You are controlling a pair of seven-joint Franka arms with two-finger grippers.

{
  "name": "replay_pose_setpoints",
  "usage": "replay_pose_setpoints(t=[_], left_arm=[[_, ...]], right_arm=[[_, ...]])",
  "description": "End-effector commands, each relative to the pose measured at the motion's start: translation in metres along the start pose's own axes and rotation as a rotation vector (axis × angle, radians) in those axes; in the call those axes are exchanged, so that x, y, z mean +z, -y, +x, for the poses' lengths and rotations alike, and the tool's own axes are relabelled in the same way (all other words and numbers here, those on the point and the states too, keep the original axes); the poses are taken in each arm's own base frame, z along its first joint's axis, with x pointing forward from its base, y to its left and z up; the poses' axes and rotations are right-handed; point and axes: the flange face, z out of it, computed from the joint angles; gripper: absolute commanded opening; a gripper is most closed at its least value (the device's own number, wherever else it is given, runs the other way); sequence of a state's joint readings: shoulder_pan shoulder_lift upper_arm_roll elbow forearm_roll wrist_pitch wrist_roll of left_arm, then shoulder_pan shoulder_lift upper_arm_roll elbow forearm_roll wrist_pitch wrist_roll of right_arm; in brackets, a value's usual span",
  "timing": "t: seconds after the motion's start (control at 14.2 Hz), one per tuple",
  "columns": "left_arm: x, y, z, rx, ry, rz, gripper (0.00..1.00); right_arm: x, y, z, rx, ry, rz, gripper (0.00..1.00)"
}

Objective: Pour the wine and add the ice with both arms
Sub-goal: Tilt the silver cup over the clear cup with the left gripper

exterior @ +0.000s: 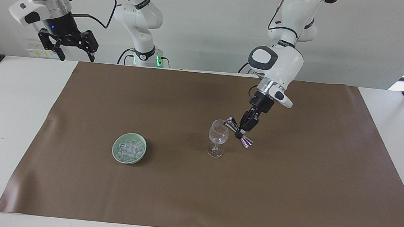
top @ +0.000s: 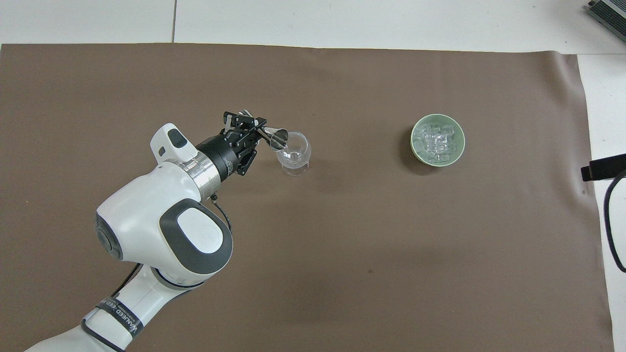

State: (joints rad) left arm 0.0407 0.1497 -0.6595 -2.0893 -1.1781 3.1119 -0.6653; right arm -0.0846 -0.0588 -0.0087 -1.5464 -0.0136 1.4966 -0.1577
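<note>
The left gripper (exterior: 239,133) clenches a shiny double-ended metal jigger (exterior: 238,132), its long axis tilted, mouth toward ten o'clock over the clear stemmed glass (exterior: 217,137). The right gripper (exterior: 71,47) waits, released.

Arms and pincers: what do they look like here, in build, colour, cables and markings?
Both arms are white and jointed, with dark grey joint caps and a silver wrist ring. The left pincer and right pincer are black linkages with slim fingers. Black cables run along both arms; a black band with white lettering wraps the left arm.
</note>
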Motion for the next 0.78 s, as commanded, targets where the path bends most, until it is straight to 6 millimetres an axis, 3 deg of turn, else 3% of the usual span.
replay_pose_setpoints(t=[0.0,0.7], left_arm=[[-0.002,0.0,-0.003,0.046,-0.027,-0.014,0.0],[0.004,-0.004,-0.013,0.128,-0.022,-0.015,0.0]], right_arm=[[-0.004,0.001,-0.003,0.011,-0.01,0.0,1.0],[-0.004,0.0,-0.003,0.012,-0.01,0.0,1.0]])
